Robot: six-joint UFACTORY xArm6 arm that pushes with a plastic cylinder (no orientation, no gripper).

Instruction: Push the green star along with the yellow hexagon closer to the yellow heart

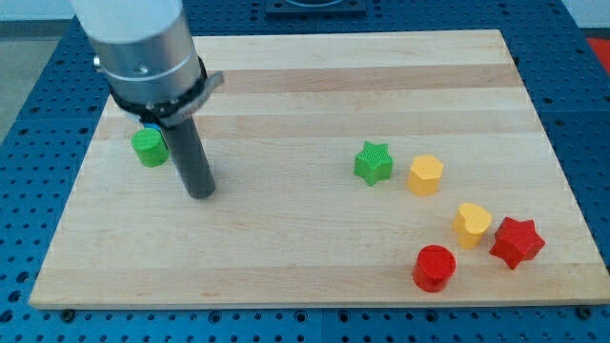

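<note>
Resting on the wooden worktop (286,86) at the far left, my tip (201,192) is seen just right of a green round block (149,148); no jaws are fitted. Well apart, right of centre, the green star (373,163) is placed beside the yellow hexagon (425,175). Nearer right, the yellow heart (471,224) is found between a red star (517,241) and a red cylinder (435,267).

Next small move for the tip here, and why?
Probably sweep my tip toward the view's right, to just left of the green star. The tip sits far left by the green cylinder; yellow hexagon and yellow heart lie right of the star.
</note>
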